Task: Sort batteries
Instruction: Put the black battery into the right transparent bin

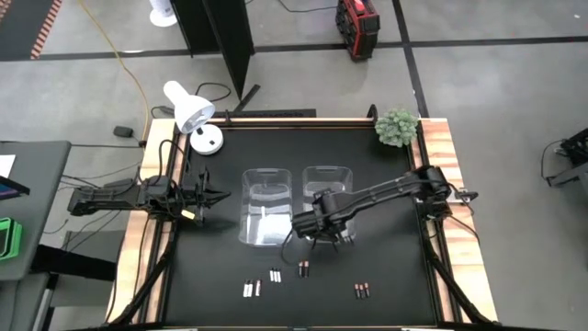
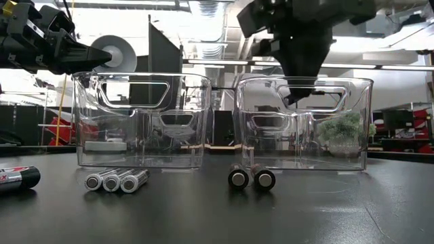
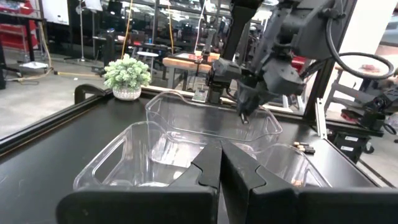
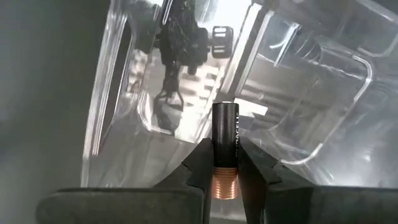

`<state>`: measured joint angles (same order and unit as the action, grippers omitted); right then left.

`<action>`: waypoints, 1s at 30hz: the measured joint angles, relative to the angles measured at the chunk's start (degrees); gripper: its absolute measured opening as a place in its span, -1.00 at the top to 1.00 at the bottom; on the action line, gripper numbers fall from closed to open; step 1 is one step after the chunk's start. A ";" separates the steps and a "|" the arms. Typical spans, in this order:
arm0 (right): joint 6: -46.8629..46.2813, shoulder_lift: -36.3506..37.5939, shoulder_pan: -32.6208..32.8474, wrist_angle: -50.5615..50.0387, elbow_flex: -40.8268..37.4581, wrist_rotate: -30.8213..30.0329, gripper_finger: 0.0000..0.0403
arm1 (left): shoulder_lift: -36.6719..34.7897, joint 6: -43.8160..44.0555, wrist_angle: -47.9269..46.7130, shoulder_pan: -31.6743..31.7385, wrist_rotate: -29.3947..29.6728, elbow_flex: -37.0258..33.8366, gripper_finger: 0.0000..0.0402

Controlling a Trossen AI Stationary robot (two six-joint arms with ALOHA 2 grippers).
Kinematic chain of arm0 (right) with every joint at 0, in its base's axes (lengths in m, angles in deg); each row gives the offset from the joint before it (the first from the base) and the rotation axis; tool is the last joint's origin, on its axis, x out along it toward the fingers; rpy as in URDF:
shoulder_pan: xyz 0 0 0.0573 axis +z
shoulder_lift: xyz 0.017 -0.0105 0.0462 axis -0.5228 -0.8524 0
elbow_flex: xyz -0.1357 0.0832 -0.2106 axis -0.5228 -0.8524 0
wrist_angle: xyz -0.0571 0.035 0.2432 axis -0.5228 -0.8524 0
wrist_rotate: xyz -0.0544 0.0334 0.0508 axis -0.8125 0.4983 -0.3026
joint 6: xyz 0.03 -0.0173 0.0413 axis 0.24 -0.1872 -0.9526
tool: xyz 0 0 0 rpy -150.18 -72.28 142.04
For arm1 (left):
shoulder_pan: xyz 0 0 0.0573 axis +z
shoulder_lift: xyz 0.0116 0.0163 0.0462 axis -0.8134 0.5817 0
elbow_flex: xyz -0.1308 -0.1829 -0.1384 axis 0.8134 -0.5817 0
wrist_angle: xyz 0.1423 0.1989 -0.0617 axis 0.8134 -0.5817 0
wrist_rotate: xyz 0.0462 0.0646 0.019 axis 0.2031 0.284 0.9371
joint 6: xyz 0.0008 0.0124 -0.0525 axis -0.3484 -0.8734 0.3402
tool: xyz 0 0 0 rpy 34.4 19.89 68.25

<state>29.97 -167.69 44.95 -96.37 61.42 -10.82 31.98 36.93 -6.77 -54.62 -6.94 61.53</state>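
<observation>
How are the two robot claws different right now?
The right gripper has a dark, copper-ended battery between its fingers; the left gripper holds nothing, its fingers pressed together. The right gripper hangs above the right bin; the left gripper waits beside the left bin. Both are dark, two-fingered.

Two clear plastic bins stand side by side on the dark surface (image 2: 339, 217). Taking the right-hand bin (image 2: 303, 122) as landmark: the right pincer (image 2: 298, 95) hangs from above over its rim, dark against its handle cutout; whether it holds anything cannot be told here. Two dark batteries (image 2: 251, 178) lie end-on just before the bin's front wall, with a small gap between them. The left-hand bin (image 2: 142, 120) stands just beside it. Three silver batteries (image 2: 115, 181) lie before that bin, farther from the landmark, and a red-and-black battery (image 2: 17, 178) lies farthest out. The left pincer (image 2: 95, 57) points toward the landmark from beyond the far bin, fingers together. A small green plant (image 2: 342, 132) shows through the landmark's wall.
</observation>
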 joint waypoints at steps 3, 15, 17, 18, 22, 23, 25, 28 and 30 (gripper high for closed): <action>-0.66 0.00 0.00 2.32 -1.33 0.02 0.62 | 0.01 -0.01 0.01 0.00 0.00 0.00 1.00; -2.44 0.00 0.02 9.85 -5.23 1.33 0.61 | 0.00 -0.01 0.02 0.00 0.00 0.00 1.00; -2.44 0.04 0.02 10.76 -5.23 1.33 0.61 | 0.01 -0.01 0.02 0.00 0.00 0.00 1.00; -2.46 0.04 0.02 11.07 -5.23 1.33 0.61 | 0.02 -0.01 0.02 0.00 0.00 0.00 1.00; -2.96 0.04 0.02 11.26 -5.23 1.36 0.61 | 0.02 -0.01 0.02 0.00 0.00 0.00 1.00; -3.04 0.04 0.02 11.60 -5.23 1.44 0.60 | 0.01 0.00 0.02 0.00 0.00 0.00 1.00; -3.35 0.04 0.02 12.10 -5.23 1.71 0.55 | 0.00 0.01 0.02 0.00 0.00 0.00 1.00; -3.47 0.04 0.15 11.83 -5.23 2.33 0.41 | 0.02 0.01 0.02 0.00 0.00 0.00 1.00; -3.47 0.04 0.37 11.92 -5.23 2.51 0.29 | 0.00 0.01 0.02 0.00 0.00 0.00 1.00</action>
<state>26.51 -167.65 45.32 -84.45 56.19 -8.31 31.98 36.94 -6.75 -54.62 -6.94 61.53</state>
